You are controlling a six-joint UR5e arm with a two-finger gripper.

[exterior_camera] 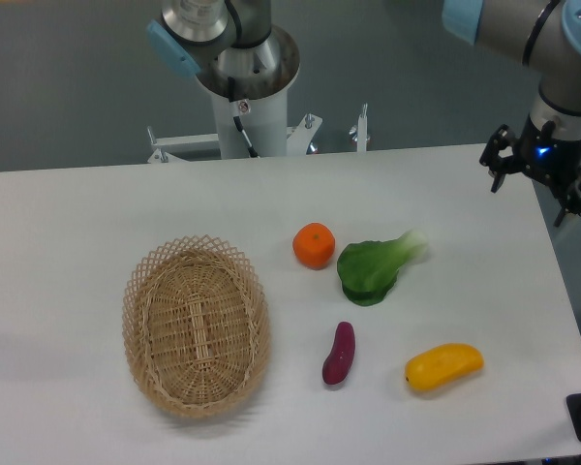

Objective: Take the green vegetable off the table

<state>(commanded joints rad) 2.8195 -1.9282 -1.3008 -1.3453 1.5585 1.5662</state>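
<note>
Wore brushed silver-grey tubing with pale blue plastic caps at the joints. Carried a black tool (542, 179) of angular fingers, a small blue light glowing just above it. Stood on a white column base, black cable and small label down its front.

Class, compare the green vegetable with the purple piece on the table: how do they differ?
The green vegetable is dark green with a pale stem; the purple piece is purple all over. The green vegetable is broader and larger, while the purple piece is slim. The green vegetable lies beside the orange; the purple piece lies nearer the camera. Both rest on the table.
</note>
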